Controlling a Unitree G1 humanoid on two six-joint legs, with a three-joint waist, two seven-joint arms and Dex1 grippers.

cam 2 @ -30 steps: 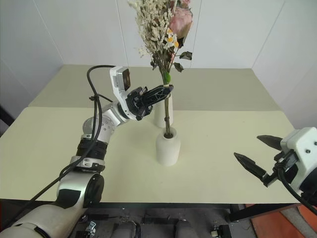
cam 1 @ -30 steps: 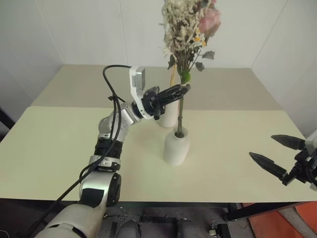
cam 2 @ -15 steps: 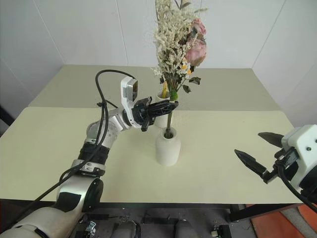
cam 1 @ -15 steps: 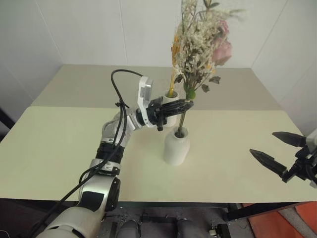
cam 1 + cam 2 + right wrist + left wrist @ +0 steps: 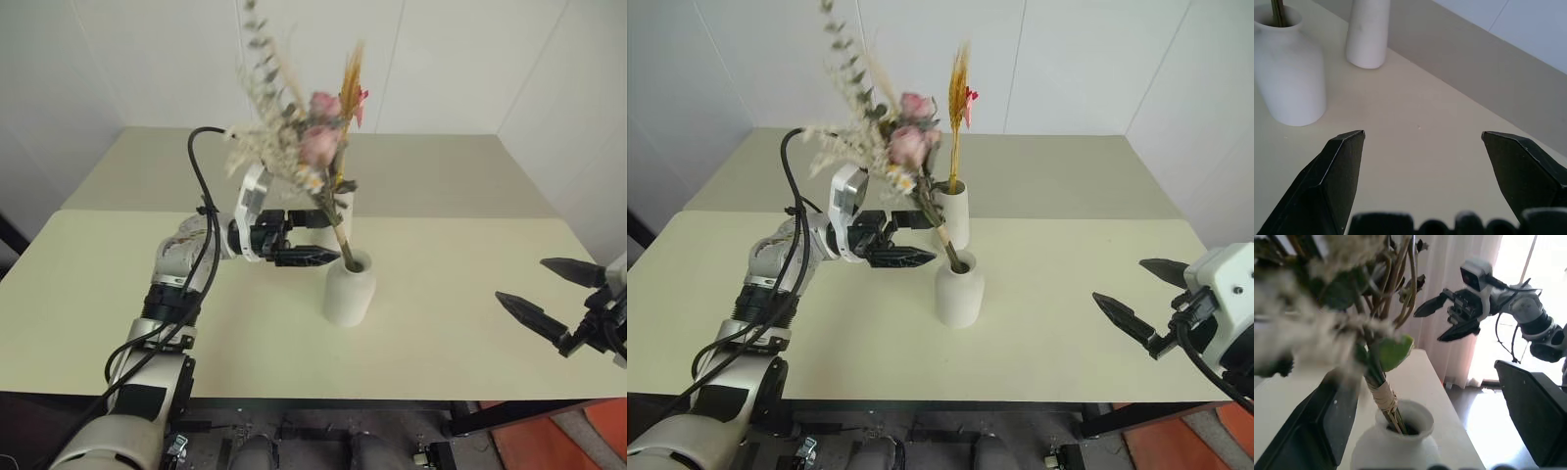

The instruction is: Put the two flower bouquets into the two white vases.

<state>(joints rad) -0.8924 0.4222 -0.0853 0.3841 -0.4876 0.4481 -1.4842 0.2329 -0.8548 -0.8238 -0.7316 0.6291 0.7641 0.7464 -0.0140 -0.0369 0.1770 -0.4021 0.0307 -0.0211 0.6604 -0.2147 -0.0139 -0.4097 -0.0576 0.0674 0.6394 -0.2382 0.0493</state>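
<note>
The bushy bouquet of pink roses and cream sprays is leaning, top-heavy and fragile, in the short rounded white vase, best gripped at its bound stems, beside the wide-open left gripper.

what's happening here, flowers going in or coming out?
Going in. The bushy rose bouquet has its stems in the short rounded vase and leans toward the robot's left. The left end effector sits beside the stems with its jaws open, not gripping them. The golden grass sprig stands in the taller vase behind. The right end effector hangs open off to the right, holding nothing. Both bouquets are in vases on the table.
</note>
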